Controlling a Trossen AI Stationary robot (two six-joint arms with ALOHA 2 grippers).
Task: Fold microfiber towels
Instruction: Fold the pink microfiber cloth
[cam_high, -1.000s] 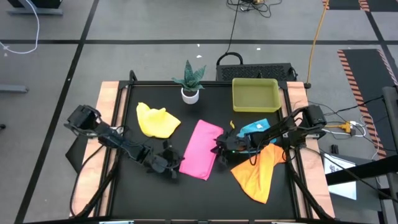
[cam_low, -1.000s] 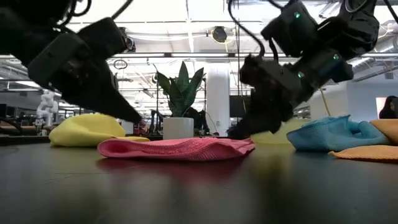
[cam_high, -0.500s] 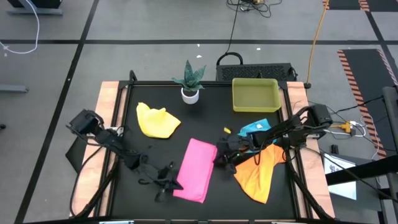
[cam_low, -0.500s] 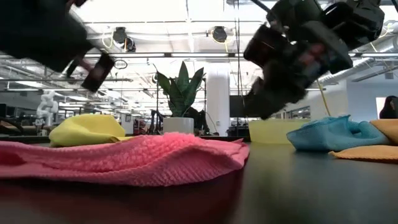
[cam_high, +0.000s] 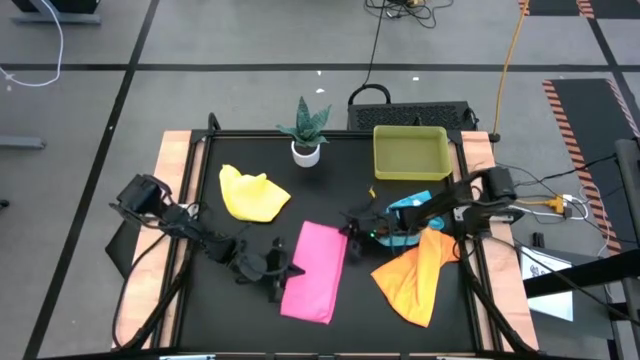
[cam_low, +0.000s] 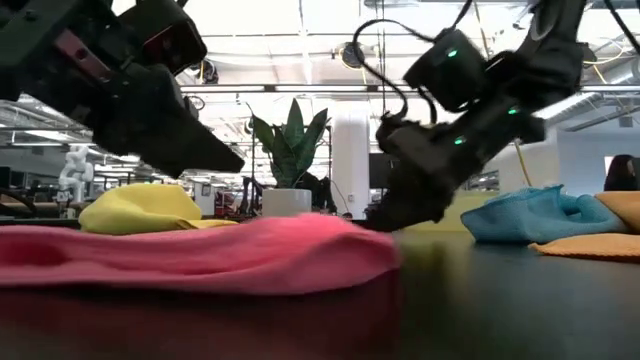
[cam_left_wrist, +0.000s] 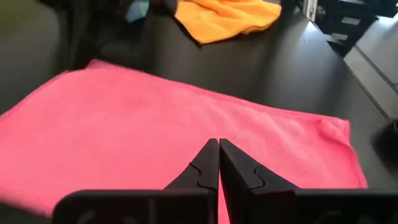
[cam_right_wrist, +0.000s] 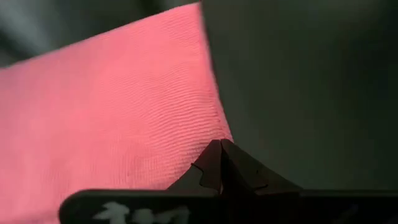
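Under both arms sits the counter (cam_high: 215, 225), dark, w/ wood side rails. Biggest cloth, the pink towel (cam_high: 314, 271), lies flat as a long rectangle just right of the left gripper (cam_high: 281, 272) and just below-left of the right gripper (cam_high: 352, 232). It looks folded at least once, edges fairly even; whether another fold is due can't be told.

Orange towel (cam_high: 417, 277) lies spread and rumpled, just right of the right gripper, under that arm. Not folded yet. Yellow towel (cam_high: 252, 194) is a loose heap well up-left of the left gripper, untouched. Blue towel (cam_high: 413, 206) is bunched beside the right gripper, partly under the arm, also unfolded.

Tray (cam_high: 409, 151) sits beyond the right gripper, near the far edge; nothing seen in it. Small potted plant (cam_high: 306, 134) stands left of the tray.

Left gripper: fingers pressed together, tips at the pink towel's left edge, over the cloth in the wrist view; no fabric seen pinched. Right gripper: fingers also pressed together, at the pink towel's top-right corner; can't tell if it nips the corner or just rests there.

Progress est.: one towel about done, three left, so approx. a quarter through.
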